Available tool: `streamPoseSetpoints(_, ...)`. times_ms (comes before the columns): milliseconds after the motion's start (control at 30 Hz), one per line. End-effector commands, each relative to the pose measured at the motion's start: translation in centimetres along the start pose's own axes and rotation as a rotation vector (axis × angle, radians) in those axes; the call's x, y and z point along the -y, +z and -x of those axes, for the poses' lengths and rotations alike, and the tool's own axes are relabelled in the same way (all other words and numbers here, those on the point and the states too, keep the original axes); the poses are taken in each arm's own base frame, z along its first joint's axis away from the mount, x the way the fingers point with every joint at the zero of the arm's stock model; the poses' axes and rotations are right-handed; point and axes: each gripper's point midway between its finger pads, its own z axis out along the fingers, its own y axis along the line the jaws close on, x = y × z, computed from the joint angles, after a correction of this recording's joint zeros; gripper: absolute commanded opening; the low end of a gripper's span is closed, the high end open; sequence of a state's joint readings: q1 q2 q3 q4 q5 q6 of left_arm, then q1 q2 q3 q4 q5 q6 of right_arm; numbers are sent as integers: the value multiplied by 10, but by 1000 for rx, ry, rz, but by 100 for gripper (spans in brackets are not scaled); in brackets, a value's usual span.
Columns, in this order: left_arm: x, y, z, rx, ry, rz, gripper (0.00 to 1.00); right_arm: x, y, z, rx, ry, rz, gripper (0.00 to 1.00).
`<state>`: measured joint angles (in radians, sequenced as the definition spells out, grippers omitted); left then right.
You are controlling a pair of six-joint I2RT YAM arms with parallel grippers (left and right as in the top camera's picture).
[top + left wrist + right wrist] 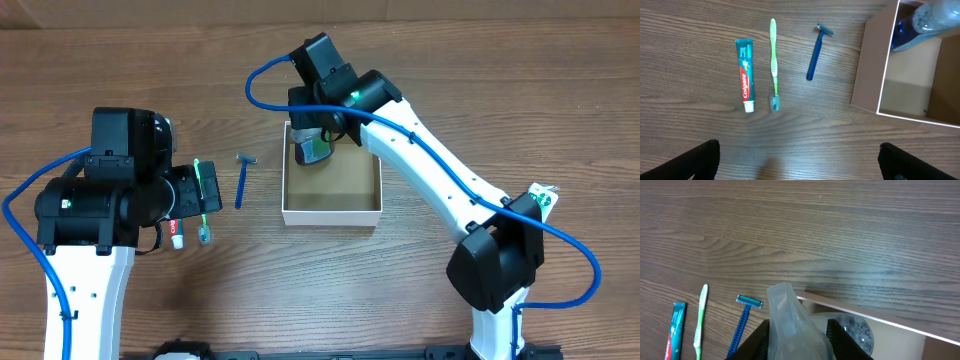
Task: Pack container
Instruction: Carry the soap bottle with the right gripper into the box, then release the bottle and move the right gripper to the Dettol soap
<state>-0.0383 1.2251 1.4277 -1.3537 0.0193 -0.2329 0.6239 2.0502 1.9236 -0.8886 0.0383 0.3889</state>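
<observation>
The container point(330, 214), a shallow square box with white walls and a brown inside, sits mid-table; it also shows in the left wrist view point(867, 65) and the right wrist view point(855, 311). My right gripper point(318, 135) point(800, 335) is shut on a clear plastic bottle of blue liquid point(312, 150) point(920, 22) point(790, 325), held in the box's back left corner. My left gripper point(190, 195) point(800, 160) is open and empty above the table, next to the toothbrush.
Left of the box lie a blue razor point(242, 180) point(815, 55) point(742, 325), a green toothbrush point(198, 175) point(773, 65) point(700, 322) and a Colgate toothpaste tube point(176, 232) point(745, 82) point(675, 335), side by side on the wooden table.
</observation>
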Motion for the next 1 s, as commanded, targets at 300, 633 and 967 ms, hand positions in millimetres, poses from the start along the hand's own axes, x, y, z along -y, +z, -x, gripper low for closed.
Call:
streamPoseSetpoints(300,1,-7,7,30,12,-8,100,-3,-11,4,9,8,13,29)
streamPoseSetpoints(633,1,-7,7,30,12,-8,100,-1,-11,0,-5,8,5,46)
streamPoseSetpoints(967,1,-7,7,30,13,-8,100,3,-11,4,10,7,-13,49)
